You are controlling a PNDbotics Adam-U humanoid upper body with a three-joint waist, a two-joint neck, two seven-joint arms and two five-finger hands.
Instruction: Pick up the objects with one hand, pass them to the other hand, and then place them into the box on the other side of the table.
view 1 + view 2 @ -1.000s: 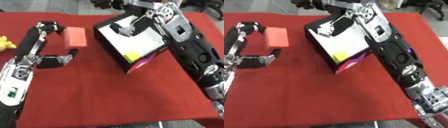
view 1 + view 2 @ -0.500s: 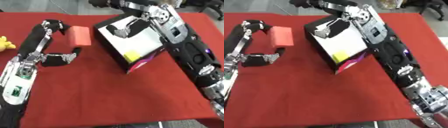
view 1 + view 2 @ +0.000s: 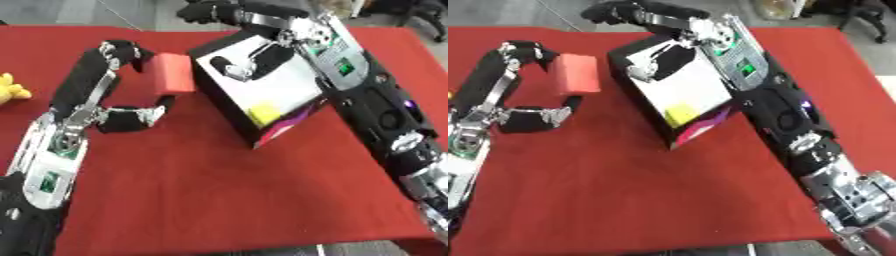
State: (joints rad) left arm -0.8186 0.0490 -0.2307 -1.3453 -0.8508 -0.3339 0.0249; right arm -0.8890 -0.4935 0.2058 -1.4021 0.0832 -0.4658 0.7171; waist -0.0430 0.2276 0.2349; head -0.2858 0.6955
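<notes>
One salmon-red rectangular block (image 3: pixel 172 73) held up above the red cloth-covered table (image 3: pixel 201 190), pinched between curled fingers at its far edge and thumb at its near edge by the black-and-silver left hand (image 3: pixel 122 82). Just beside its right, almost touching, a tilted black box with a white face and a yellow patch (image 3: pixel 262 95). Reached over the box's far corner, right hand (image 3: pixel 229 20), fingers open, holding nothing. Far left edge: small yellow soft thing (image 3: pixel 10 89).
</notes>
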